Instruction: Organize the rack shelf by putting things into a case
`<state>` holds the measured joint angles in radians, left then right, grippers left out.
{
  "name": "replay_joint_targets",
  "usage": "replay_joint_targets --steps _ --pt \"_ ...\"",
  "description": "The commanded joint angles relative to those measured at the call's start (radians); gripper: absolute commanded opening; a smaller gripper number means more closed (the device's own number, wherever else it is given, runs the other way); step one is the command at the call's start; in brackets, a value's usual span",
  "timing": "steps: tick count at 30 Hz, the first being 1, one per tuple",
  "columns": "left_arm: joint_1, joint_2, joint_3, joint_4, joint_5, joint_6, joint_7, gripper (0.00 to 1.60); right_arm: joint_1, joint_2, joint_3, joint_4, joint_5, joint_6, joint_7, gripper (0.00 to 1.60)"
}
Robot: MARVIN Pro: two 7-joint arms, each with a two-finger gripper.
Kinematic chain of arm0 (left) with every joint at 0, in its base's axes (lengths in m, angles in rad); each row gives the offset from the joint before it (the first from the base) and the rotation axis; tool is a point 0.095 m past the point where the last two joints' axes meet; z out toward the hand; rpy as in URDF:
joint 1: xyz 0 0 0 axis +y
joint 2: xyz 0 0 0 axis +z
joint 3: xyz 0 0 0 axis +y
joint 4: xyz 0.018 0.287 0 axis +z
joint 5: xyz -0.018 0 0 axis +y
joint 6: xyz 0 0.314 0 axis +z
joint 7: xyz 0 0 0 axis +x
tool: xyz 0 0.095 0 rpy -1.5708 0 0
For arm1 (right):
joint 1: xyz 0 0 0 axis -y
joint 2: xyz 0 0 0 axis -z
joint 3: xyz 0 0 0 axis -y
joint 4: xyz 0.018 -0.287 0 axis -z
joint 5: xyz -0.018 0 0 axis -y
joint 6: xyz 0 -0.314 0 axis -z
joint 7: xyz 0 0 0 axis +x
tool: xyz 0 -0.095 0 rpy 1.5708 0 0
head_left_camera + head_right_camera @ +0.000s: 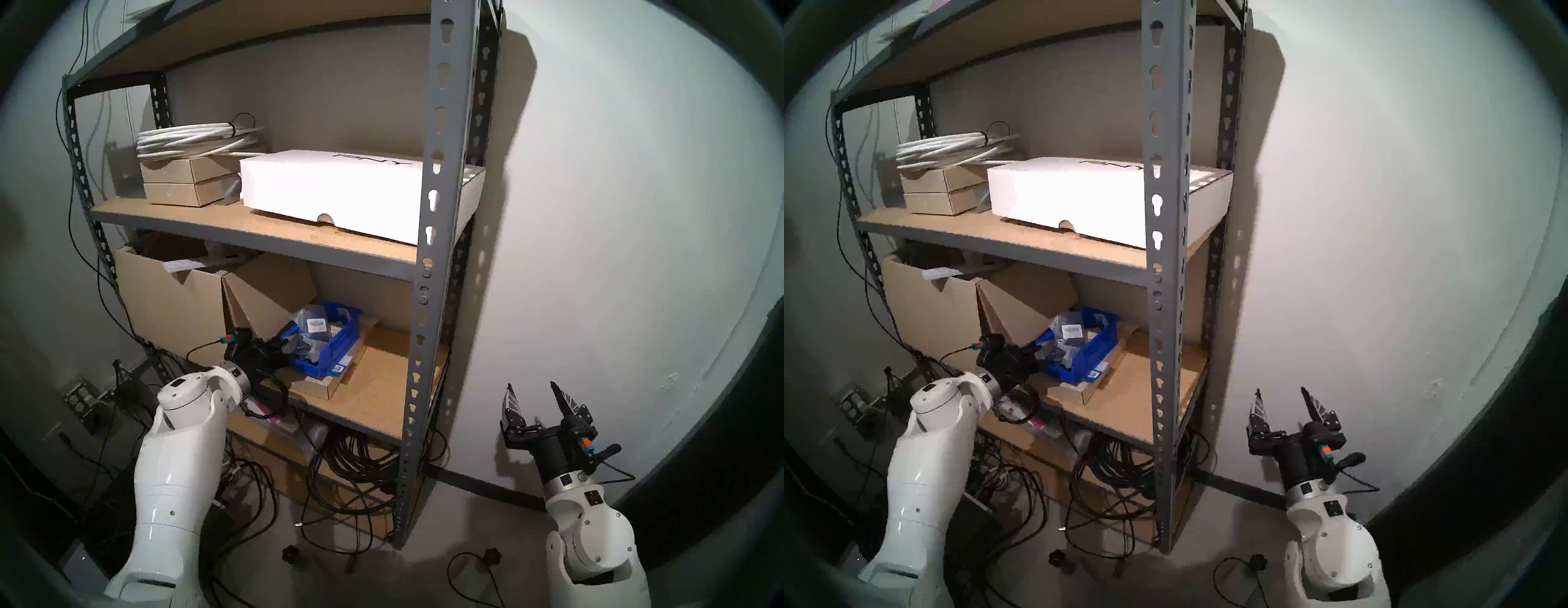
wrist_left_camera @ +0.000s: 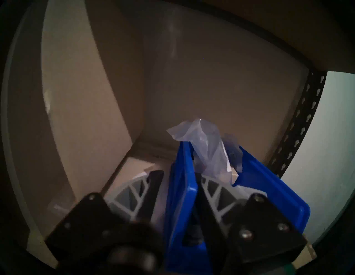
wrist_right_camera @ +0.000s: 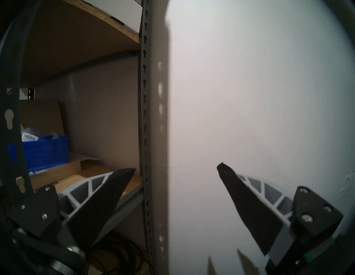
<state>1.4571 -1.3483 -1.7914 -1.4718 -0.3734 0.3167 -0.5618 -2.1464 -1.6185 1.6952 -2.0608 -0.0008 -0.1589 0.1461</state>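
- Rack shelf (image 1: 360,395) fills my head view from 9 to 1 o'clock; the lower board's bare stretch lies toward 3 o'clock of the blue case (image 1: 329,344).
- Clear bags (image 1: 312,325) sit heaped inside the case.
- My left tool (image 2: 177,178) straddles the case's near side wall, fingers (image 2: 153,184) parted and off the wall, gripping nothing.
- My right tool (image 1: 536,399) hangs spread wide and empty at 4 o'clock, clear of the grey upright (image 1: 432,254).

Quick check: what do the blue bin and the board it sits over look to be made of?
Blue bin: looks like moulded plastic, smooth and slightly glossy, with ribbed walls and an even colour. Shelf board: seems to be particleboard, matte tan with a speckled grain, its raw chip edge showing in the right wrist view.
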Motion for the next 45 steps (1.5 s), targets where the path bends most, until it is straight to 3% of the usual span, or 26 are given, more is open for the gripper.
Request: replay_joint_targets --steps 1,13,24,34,37,45 --pt "-0.002 -0.003 -0.012 -0.055 -0.014 -0.002 -0.005 1.20 0.002 -0.002 -0.001 -0.021 0.002 -0.004 -0.001 1.60" --pt "0.008 -0.006 -0.037 -0.100 -0.028 0.007 -0.009 1.24 0.002 -0.002 -0.001 -0.021 0.002 -0.004 -0.001 1.60" --pt "0.068 -0.032 -0.082 -0.223 -0.066 0.011 -0.030 1.23 0.002 -0.002 -0.001 -0.021 0.002 -0.004 -0.001 1.60" --pt "0.190 -0.092 -0.130 -0.361 -0.088 0.001 -0.021 1.16 0.003 -0.002 -0.001 -0.020 0.002 -0.004 -0.001 1.60" --pt "0.235 -0.114 -0.137 -0.400 -0.087 -0.010 -0.017 1.24 0.003 -0.002 -0.001 -0.020 0.002 -0.004 -0.001 1.60" --pt "0.329 -0.180 -0.145 -0.503 -0.071 -0.054 0.027 1.20 0.003 -0.002 -0.001 -0.020 0.002 -0.004 -0.001 1.60"
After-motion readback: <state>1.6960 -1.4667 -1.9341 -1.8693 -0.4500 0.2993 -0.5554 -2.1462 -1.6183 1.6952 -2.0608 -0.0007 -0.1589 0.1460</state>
